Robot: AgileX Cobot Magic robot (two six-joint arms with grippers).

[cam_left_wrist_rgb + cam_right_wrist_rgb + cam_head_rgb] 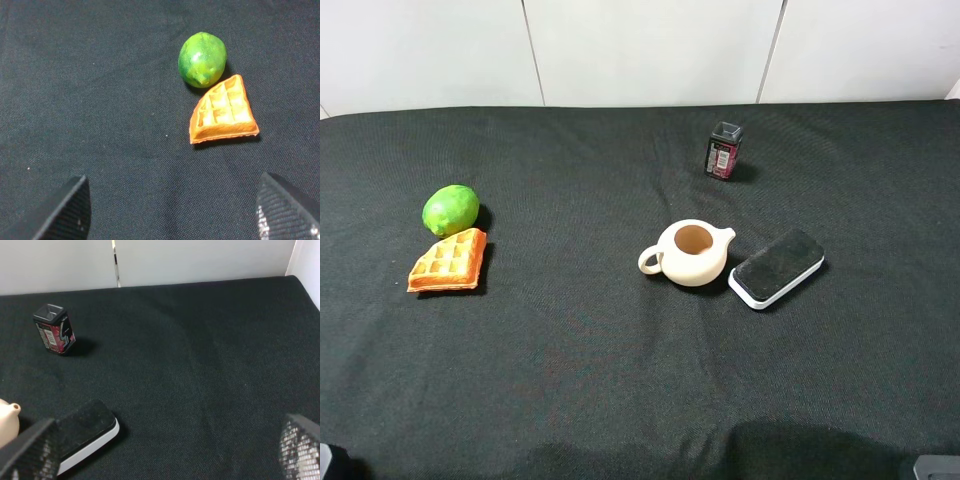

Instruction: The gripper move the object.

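Observation:
The cream teapot (691,254) stands upright near the middle of the black cloth, lid off, brownish inside, handle to the left, spout to the right. Only its spout and part of its body show at the edge of the right wrist view. My left gripper (170,210) is open above bare cloth, with a lime and a waffle piece beyond it. My right gripper (165,450) is open above bare cloth, with the eraser block close to one finger (30,450). Both arms sit at the near edge of the table, far from the teapot.
A green lime (451,210) and an orange waffle piece (449,261) lie at the left. A black-topped white eraser block (777,267) lies just right of the teapot. A small dark jar with a red label (723,150) stands behind. White wall panels (640,50) back the table.

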